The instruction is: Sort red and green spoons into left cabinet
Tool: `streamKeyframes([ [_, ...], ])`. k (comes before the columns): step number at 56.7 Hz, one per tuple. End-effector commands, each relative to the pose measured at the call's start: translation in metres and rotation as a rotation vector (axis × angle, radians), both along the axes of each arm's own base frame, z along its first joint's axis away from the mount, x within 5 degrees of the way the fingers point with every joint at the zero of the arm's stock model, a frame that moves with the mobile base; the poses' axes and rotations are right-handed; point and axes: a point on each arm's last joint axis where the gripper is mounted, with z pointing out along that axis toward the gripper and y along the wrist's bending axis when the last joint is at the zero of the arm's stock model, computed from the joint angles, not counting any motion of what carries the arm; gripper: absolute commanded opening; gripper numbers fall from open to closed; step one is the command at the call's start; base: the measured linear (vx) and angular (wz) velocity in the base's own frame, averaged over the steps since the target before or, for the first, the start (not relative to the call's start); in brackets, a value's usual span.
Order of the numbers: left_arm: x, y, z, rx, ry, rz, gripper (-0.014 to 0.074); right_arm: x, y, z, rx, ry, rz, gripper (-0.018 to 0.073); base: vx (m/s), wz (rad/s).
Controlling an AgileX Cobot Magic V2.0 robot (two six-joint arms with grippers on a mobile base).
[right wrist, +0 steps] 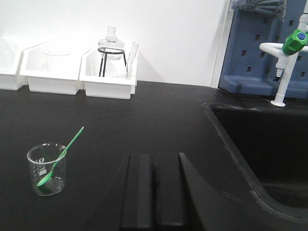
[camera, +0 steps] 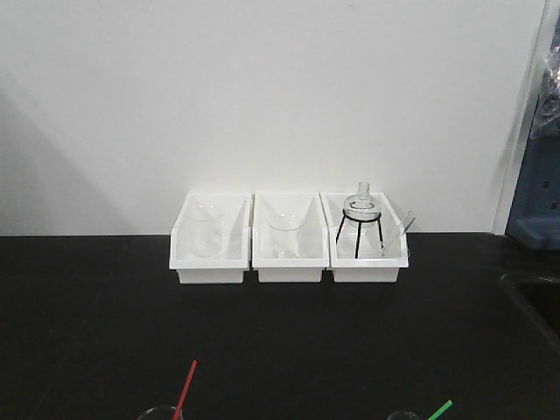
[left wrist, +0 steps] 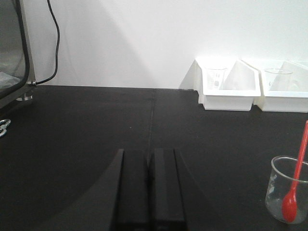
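The red spoon [left wrist: 294, 188] stands bowl-down in a small glass beaker [left wrist: 288, 190] at the right of the left wrist view; its handle tip [camera: 185, 387] shows at the front view's bottom edge. The green spoon [right wrist: 58, 159] leans in another glass beaker [right wrist: 47, 168] at the left of the right wrist view; its handle end [camera: 440, 409] shows in the front view. My left gripper [left wrist: 149, 154] is shut and empty, left of the red spoon. My right gripper [right wrist: 155, 158] is shut and empty, right of the green spoon. The left cabinet is out of view.
Three white bins [camera: 289, 238] with beakers and a flask on a wire stand [camera: 360, 223] line the back wall. A sink basin [right wrist: 269, 144] with a white tap [right wrist: 285, 67] lies at the right. A machine and black cable [left wrist: 52, 38] stand at the far left.
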Motion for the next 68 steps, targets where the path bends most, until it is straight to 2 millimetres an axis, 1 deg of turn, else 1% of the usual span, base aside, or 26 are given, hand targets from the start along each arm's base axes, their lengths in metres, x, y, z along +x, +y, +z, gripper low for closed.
streamKeyframes([
  [1, -0.0018, -0.0004, 0.0095, -0.001, -0.11, -0.004, -0.0006, -0.0004, 0.0009, 0.0047, -0.008, -0.084, 0.01, -0.0009, 0.0, 0.0],
  [68, -0.0018, -0.0004, 0.0095, -0.001, -0.109, -0.004, -0.0006, -0.0004, 0.0009, 0.0049, -0.009, -0.086, 0.01, -0.0009, 0.0, 0.0],
])
